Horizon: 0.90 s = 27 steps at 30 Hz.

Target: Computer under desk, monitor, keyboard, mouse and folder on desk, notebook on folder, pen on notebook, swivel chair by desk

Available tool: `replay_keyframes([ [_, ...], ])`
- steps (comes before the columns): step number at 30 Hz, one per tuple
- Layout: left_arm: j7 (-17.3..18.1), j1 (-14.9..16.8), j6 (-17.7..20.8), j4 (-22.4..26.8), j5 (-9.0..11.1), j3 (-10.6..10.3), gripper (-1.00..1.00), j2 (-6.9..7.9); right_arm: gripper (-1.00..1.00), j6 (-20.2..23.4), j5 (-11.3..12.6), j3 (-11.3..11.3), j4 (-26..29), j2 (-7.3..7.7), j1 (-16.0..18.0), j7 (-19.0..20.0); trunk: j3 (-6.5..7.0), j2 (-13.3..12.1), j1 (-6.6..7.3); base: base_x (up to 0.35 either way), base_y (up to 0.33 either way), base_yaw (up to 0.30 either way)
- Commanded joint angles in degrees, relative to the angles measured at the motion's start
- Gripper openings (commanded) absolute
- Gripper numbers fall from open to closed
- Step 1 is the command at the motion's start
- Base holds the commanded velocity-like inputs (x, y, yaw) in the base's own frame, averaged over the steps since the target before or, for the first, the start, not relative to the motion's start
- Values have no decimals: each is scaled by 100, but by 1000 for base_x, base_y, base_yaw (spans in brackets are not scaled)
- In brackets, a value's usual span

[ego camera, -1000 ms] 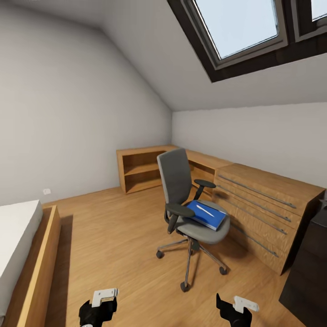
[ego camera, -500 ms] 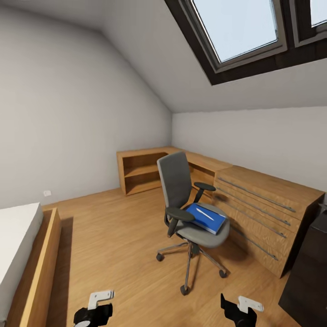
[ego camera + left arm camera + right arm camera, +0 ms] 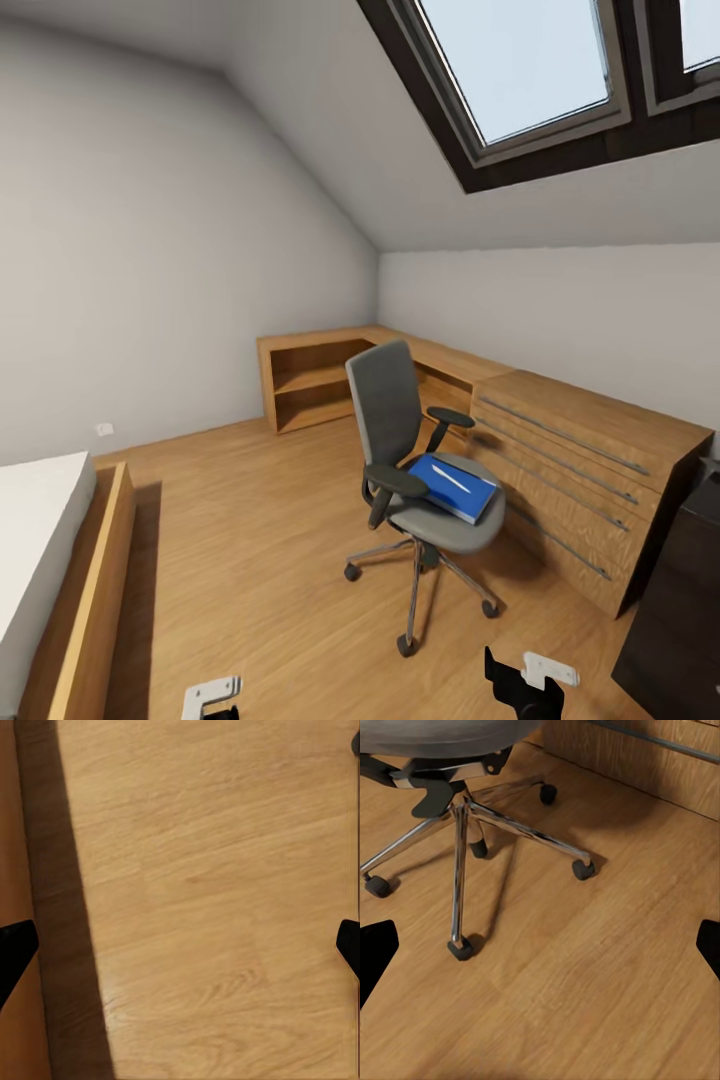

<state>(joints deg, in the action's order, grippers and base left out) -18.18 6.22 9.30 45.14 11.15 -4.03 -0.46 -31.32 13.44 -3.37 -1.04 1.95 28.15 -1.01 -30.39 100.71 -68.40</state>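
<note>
- Swivel chair (image 3: 420,470) stands mid-floor beside wooden drawer unit (image 3: 590,470); not yet at any desk.
- Folder (image 3: 452,488) lies on seat, pen (image 3: 450,479) on top; transfer undone.
- Left gripper (image 3: 180,945) and right gripper (image 3: 540,945) both spread, empty, low over floor (image 3: 250,540).

Pen (image 3: 451,478) on folder (image 3: 452,488) on swivel chair (image 3: 415,455) — drawer unit (image 3: 590,470) behind.

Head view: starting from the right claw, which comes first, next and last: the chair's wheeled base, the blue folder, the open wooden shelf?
From the right claw, bottom edge:
1. Chair's wheeled base, just ahead on the floor.
2. Blue folder, higher up, lying on the chair seat.
3. Open wooden shelf, against the back wall behind the chair.
</note>
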Motion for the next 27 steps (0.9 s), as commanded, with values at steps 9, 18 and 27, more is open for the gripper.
replay_keyframes([
  [9, -40, 17, -122, 374, 38, -39, 100, -81, 100, -24, -25, -32, -10, 6, 6, -4, 156, -359, 199, 0, 0, 0],
  [18, -33, 20, -10, 760, -72, -40, 100, -76, 100, -24, -18, -32, -10, 15, 6, -7, 317, -720, 397, 0, 0, 0],
  [27, -68, 20, 14, -116, -69, -29, 100, -104, 100, -24, -13, -32, -10, 22, 6, -12, 479, -1081, 594, 0, 0, 0],
])
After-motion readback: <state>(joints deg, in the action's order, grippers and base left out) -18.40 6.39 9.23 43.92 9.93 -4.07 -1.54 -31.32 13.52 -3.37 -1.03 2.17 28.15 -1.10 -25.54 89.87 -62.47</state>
